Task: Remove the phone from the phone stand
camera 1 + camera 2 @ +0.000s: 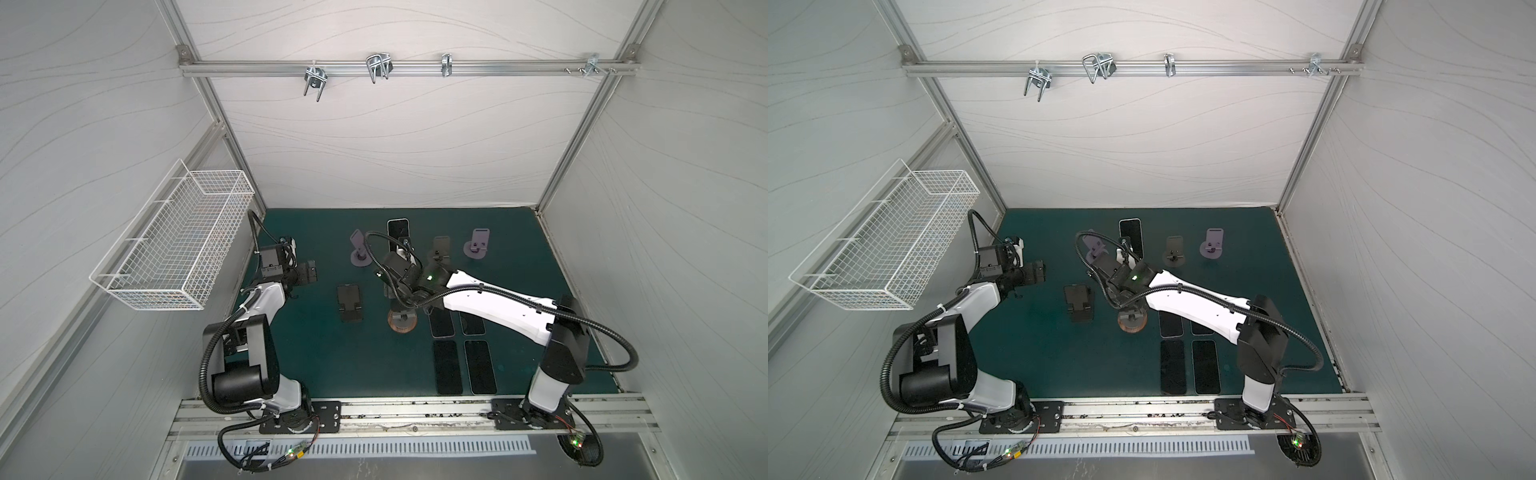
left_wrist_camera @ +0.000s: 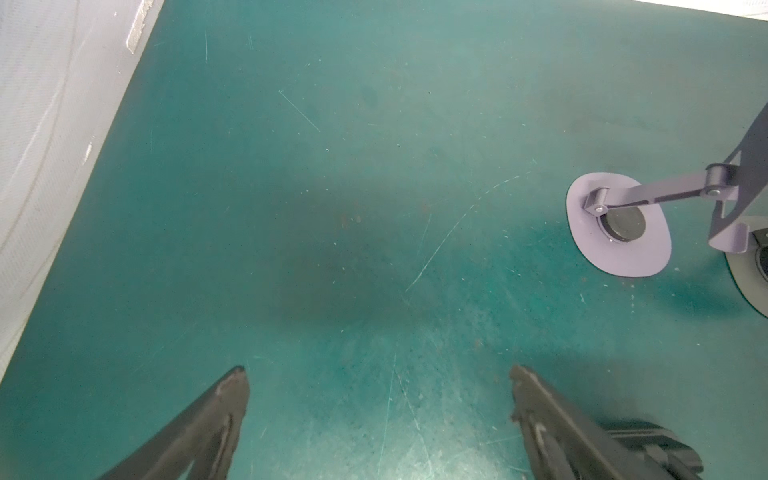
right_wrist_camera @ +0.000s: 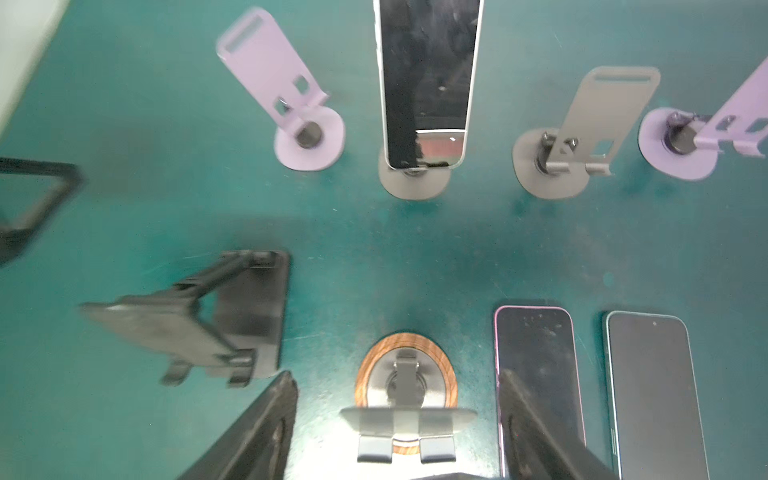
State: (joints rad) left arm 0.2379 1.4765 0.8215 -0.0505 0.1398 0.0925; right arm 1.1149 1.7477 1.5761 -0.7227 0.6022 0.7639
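The phone [image 3: 428, 83] has a dark screen and a pale rim. It leans upright on a grey round-based phone stand [image 3: 414, 185] at the back middle of the green mat, and shows in both top views [image 1: 399, 228] [image 1: 1131, 230]. My right gripper [image 3: 397, 376] is open with nothing between its fingers. It hovers over a wood-rimmed stand [image 3: 406, 386], well short of the phone. My left gripper [image 2: 378, 370] is open over bare mat at the left [image 1: 309, 272], far from the phone.
Empty purple stands [image 3: 299, 120] [image 3: 681, 141] and a grey one [image 3: 557, 166] flank the phone. A black folding stand [image 3: 216, 320] sits front left. Several phones lie flat at the front right [image 3: 536, 365] [image 3: 652, 386] [image 1: 446, 368]. A white wire basket [image 1: 174, 245] hangs on the left wall.
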